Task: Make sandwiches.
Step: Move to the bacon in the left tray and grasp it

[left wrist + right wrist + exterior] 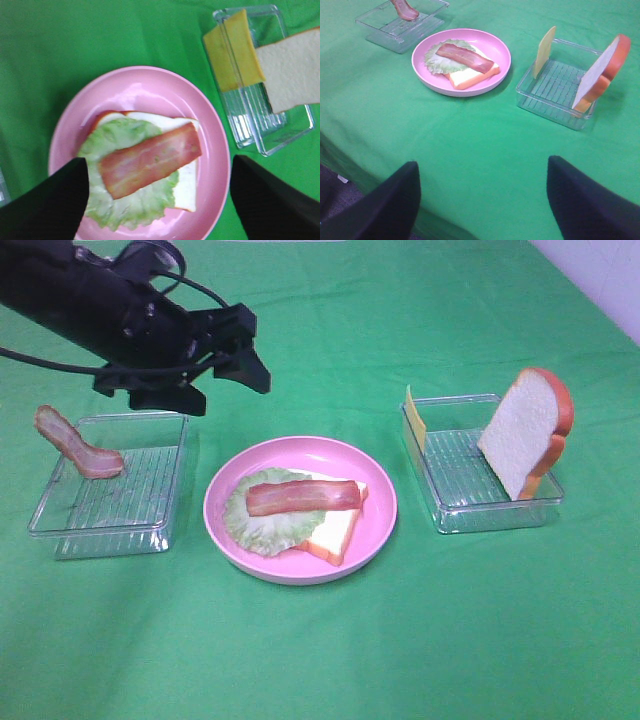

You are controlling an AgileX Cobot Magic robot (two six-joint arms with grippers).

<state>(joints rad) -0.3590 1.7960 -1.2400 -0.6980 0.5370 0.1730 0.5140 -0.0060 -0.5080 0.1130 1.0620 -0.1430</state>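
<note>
The sandwich is judged to be about half built. On the pink plate (382,530), in the middle of the green cloth (320,660), one bread slice (335,535) is laid flat. The lettuce (262,528) is spread over its left part, and a bacon strip (303,497) is laid across both. Three layers are thus in place.

The cheese slice (414,420) and the second bread slice (525,430) are not yet added. Both are seen standing on edge in the right tray (450,522), the cheese at the far left corner and the bread propped against the right wall. A spare bacon strip (75,445) is draped over the left rim of the left tray (60,530); whether it is wanted for this sandwich cannot be told.

The left gripper (226,378) is held above the cloth, on the far side of the gap between the left tray and the plate. Its jaws are spread wide and nothing is held between them. The right gripper (485,200) is shown only by its own wrist view, over the near part of the cloth and well apart from the right tray. Its jaws are also spread, with nothing held.

What is left is judged to be two placements: the cheese on the bacon, then the second bread slice on top. Both pieces lie on the right arm's side.
</note>
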